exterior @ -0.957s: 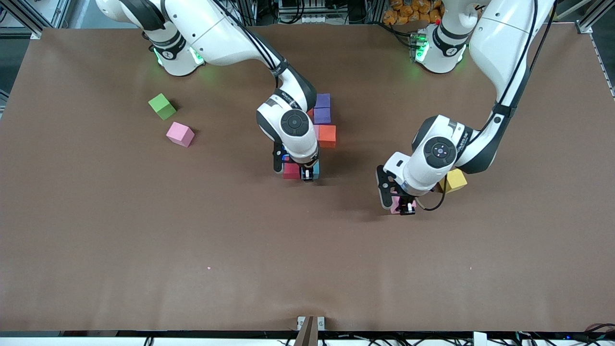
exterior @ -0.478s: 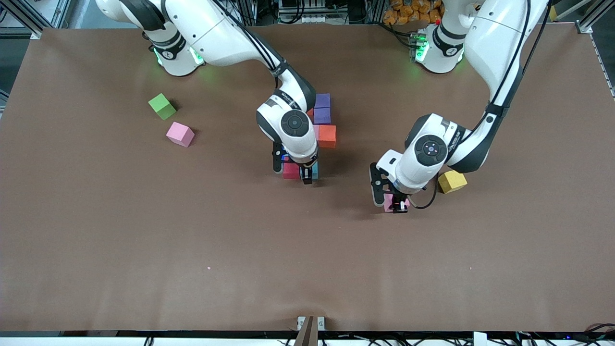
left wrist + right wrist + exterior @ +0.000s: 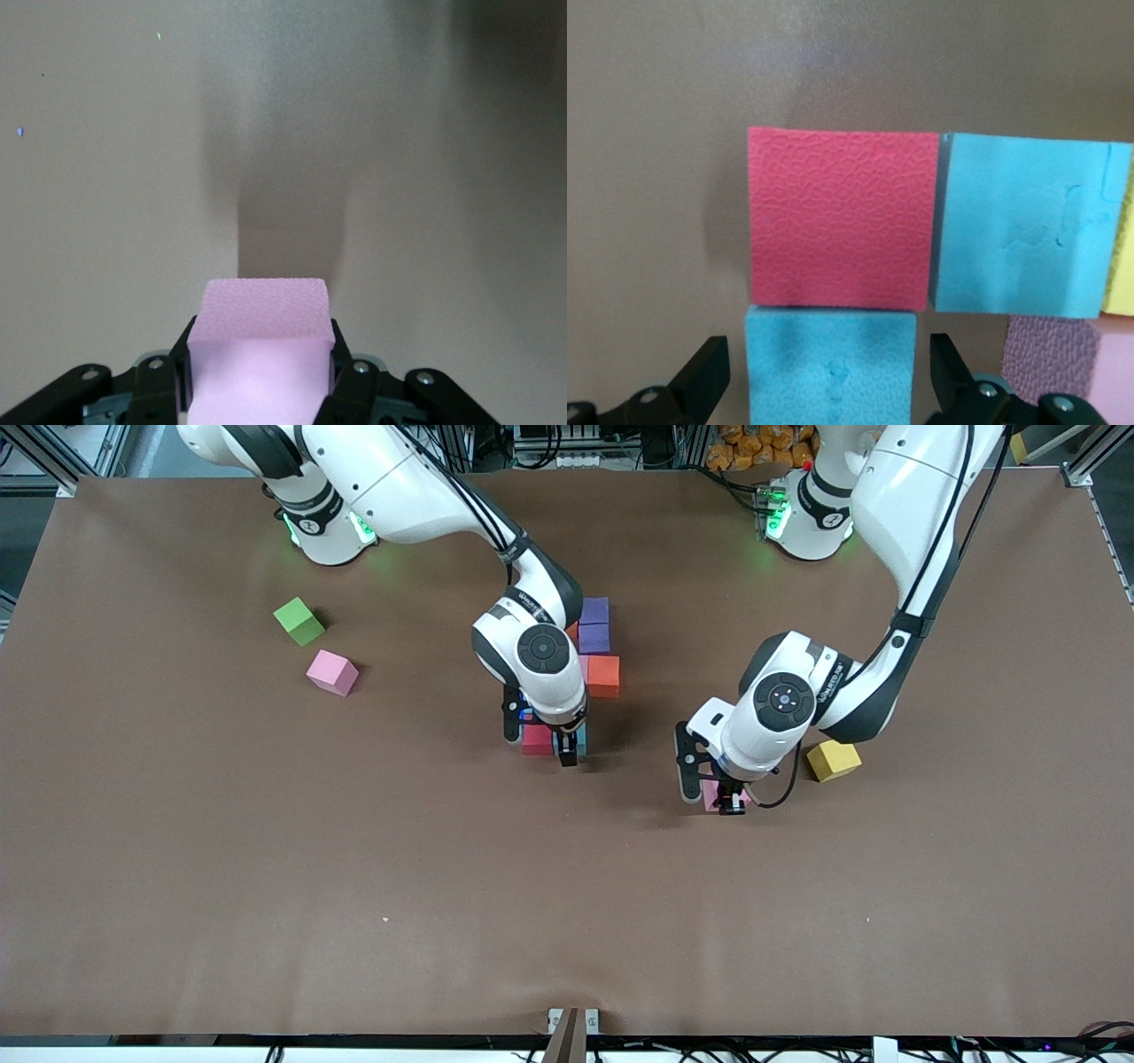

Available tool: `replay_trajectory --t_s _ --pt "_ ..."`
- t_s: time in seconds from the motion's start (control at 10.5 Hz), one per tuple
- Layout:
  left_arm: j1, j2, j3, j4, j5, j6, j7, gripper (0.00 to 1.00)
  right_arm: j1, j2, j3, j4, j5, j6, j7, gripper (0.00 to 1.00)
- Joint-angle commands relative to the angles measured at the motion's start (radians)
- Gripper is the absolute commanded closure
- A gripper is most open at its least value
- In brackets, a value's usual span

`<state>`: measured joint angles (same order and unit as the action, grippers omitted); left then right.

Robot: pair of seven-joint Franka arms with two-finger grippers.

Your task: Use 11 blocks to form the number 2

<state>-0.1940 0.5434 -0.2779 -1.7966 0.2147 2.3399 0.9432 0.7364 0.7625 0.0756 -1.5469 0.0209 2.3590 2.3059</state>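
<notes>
Now pink block (image 3: 262, 354) pinched btwn left fingers (image 3: 354, 390), right fingers (image 3: 952, 359) wide.

Off-task items: 1 green cube (image 3: 299, 621) and the brown table (image 3: 266, 868).
Sits on the table toward the right arm's end, slightly rotated, resting flat; casts a small shadow on the matte brown surface alongside.

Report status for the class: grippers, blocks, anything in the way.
Left gripper shut on pink block, over bare table. Right gripper open around blue block beside red block. Nothing in the way.
</notes>
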Motion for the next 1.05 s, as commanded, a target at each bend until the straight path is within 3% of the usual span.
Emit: replay_trajectory --t_s 0.0,0.96 --pt "-0.004 -0.023 -0.018 0.002 0.026 -0.048 0.009 0.58 -0.008 -0.022 0.009 -0.007 -0.013 -0.030 0.000 0.00" --pt "-0.061 -0.011 -0.037 0.013 0.011 -0.060 -0.020 0.59 -0.037 -0.095 0.010 -0.009 -0.006 -0.116 -0.037 0.00"
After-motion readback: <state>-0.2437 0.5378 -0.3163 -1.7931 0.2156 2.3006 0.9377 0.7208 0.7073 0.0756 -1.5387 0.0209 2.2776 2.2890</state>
